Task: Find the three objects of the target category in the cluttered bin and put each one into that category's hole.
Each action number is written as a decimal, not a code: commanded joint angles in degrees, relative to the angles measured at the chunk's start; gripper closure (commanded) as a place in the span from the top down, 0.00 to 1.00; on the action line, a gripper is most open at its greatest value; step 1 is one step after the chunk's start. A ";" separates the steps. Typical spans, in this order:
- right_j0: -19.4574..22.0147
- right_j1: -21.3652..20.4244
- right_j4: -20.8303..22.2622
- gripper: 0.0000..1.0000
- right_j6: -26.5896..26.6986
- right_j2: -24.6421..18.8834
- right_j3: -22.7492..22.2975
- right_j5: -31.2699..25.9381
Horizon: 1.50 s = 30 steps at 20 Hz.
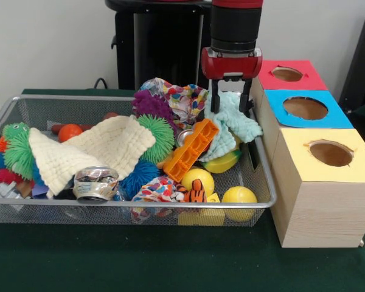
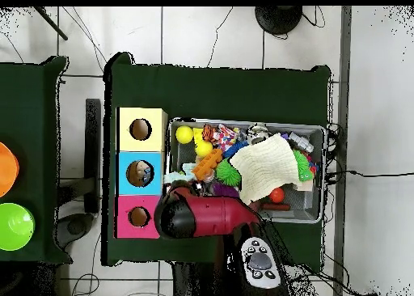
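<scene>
The gripper [image 1: 232,104] has its fingers open over a pale aqua cloth [image 1: 231,125] at the bin's [image 1: 134,210] end beside the blue-topped hole [image 1: 305,107], likely to lift it to uncover bottles, none visible

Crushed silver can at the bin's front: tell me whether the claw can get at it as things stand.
Probably yes. The crushed silver can lies uncovered on top of the clutter, beside the cream cloth. The claw is at the bin's other end, over a mint cloth.

Red-and-black arm [image 1: 234,36], thin dark fingers [image 1: 214,97]
</scene>
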<state>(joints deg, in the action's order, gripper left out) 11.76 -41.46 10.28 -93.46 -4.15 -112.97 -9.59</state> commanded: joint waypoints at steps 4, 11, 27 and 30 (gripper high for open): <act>-0.12 5.29 1.49 1.00 -10.36 0.95 -2.28 8.35; -0.82 7.37 0.28 1.00 -10.28 1.22 -1.41 9.88; -1.06 3.18 -0.12 1.00 -9.37 1.87 -3.09 7.19; -1.16 2.20 -0.44 1.00 -9.09 2.00 -3.03 5.87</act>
<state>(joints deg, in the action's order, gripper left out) 10.86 -38.01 10.24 -93.46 -2.23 -114.92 -2.04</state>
